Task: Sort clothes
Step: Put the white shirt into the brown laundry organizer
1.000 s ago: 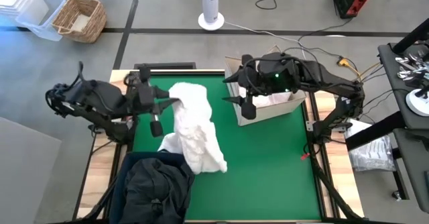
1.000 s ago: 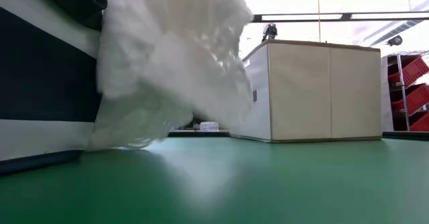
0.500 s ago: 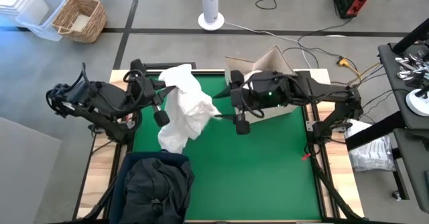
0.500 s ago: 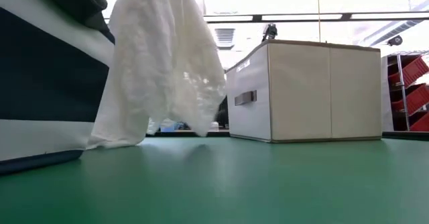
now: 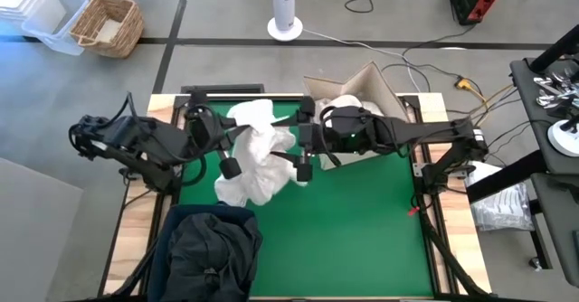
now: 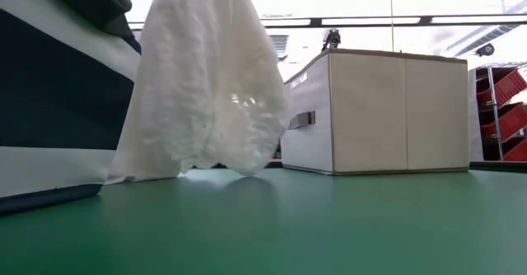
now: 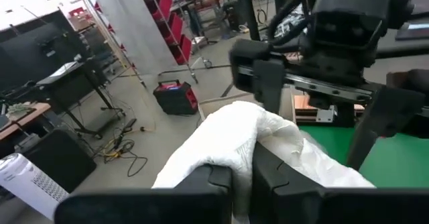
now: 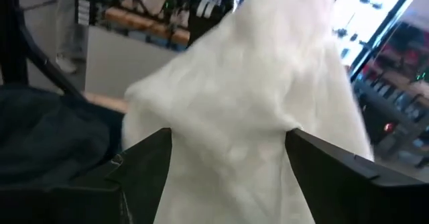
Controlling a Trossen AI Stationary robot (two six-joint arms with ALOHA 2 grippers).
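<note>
Left jaws: clamped together on a fold of the white garment (image 7: 268, 143), cloth bunched over the closed fingers (image 7: 214, 180) of the left gripper (image 5: 226, 157).
Right jaws: spread wide, right gripper (image 5: 303, 162) level with the garment's right flank, cloth filling the gap between the fingers (image 8: 151, 163) in the right wrist view; no closing on it shown.
Garment's place: hung from the left gripper over the green mat (image 5: 362, 221), between the two arms, left of the beige box (image 5: 362, 112); lowest folds looked to brush the mat in the low view (image 6: 210, 102).
Long axis: near vertical, pulled tall by its own weight, narrow at the pinch and wider below.
Direction from the open jaws: straight ahead, toward the left arm, close in.
Nearer arm: left already on it; right just beside it, facing it across the hanging cloth.
Other clothes: dark pile in the navy bin (image 5: 208, 248), near edge, right beside the garment's lower end.
Judged next need: a second pinch on the free side.
</note>
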